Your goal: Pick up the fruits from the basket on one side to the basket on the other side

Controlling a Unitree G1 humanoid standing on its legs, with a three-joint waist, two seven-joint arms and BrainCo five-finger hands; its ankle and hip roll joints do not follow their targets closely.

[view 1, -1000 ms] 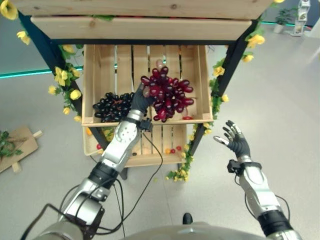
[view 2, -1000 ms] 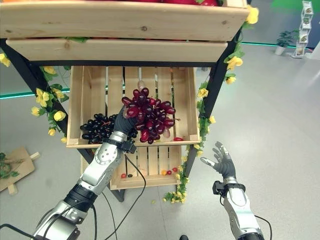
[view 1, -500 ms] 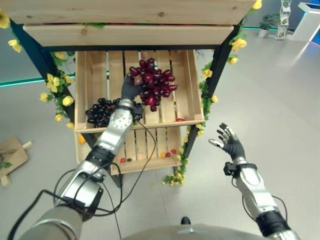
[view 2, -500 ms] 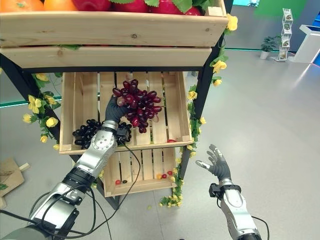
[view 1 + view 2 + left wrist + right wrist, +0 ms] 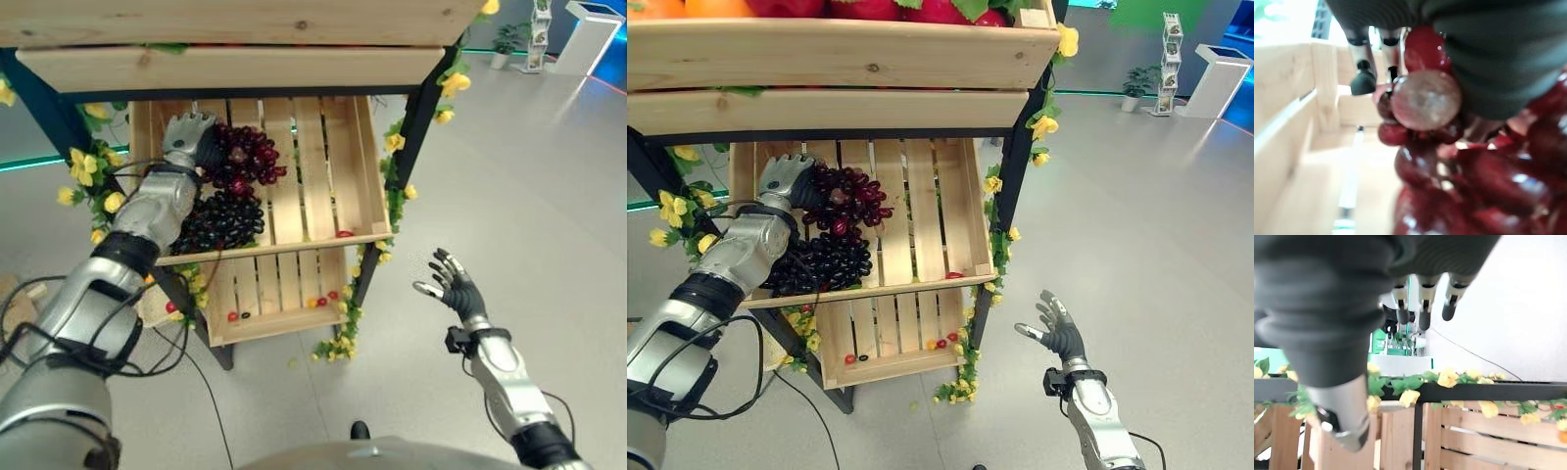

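**Left robot hand grips red grapes at the crate's far-left corner**

Left robot hand (image 5: 188, 140) is curled round a bunch of red grapes (image 5: 245, 157), holding it up in the far-left part of the middle wooden crate (image 5: 358, 196) of the stand. In the left wrist view the glossy red berries (image 5: 1459, 186) press right against the dark cover of the hand, with the crate's pale slatted wall (image 5: 1288, 127) beside them (the fingertips there are partly hidden by the fruit). Just nearer than the red bunch, touching it or almost so, a bunch of black grapes (image 5: 220, 220) lies on the crate floor against the near-left rim. The right half of this crate is bare slats, apart from one small red fruit (image 5: 343, 234) by the near rim.

Right robot hand (image 5: 453, 287) hangs well apart from the stand, out over the grey floor (image 5: 549, 176) on the right, palm facing the stand with its fingers spread and straight, holding nothing.

Below the middle crate sits a lower crate (image 5: 284, 318) with a few small red and orange fruits (image 5: 321, 299) scattered in it. An upper crate (image 5: 843, 54) tops the stand, and red and orange fruit (image 5: 921, 10) shows over its near edge. Yellow artificial flowers (image 5: 394, 143) with green leaves run down the stand's dark posts (image 5: 416, 98) on both sides.
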